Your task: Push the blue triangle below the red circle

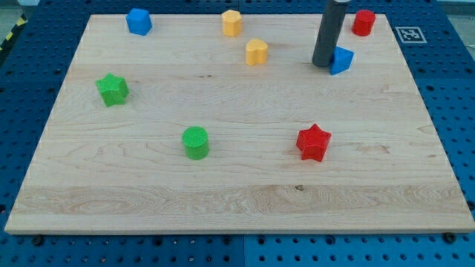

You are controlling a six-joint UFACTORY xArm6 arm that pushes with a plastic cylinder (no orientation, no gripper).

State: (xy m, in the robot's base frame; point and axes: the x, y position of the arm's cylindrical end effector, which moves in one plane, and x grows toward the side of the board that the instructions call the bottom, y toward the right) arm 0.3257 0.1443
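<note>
The blue triangle (342, 59) lies near the view's top right of the wooden board (237, 200). The red circle (363, 22) is a short cylinder at the board's top right corner, above and slightly right of the triangle. My tip (323, 65) is the lower end of the dark rod and touches the triangle's left side.
Other blocks on the board: a blue cube (139, 21) at top left, a yellow hexagon (231, 23) at top centre, a yellow heart (257, 52) below it, a green star (112, 90) at left, a green cylinder (196, 142) and a red star (313, 142) lower down.
</note>
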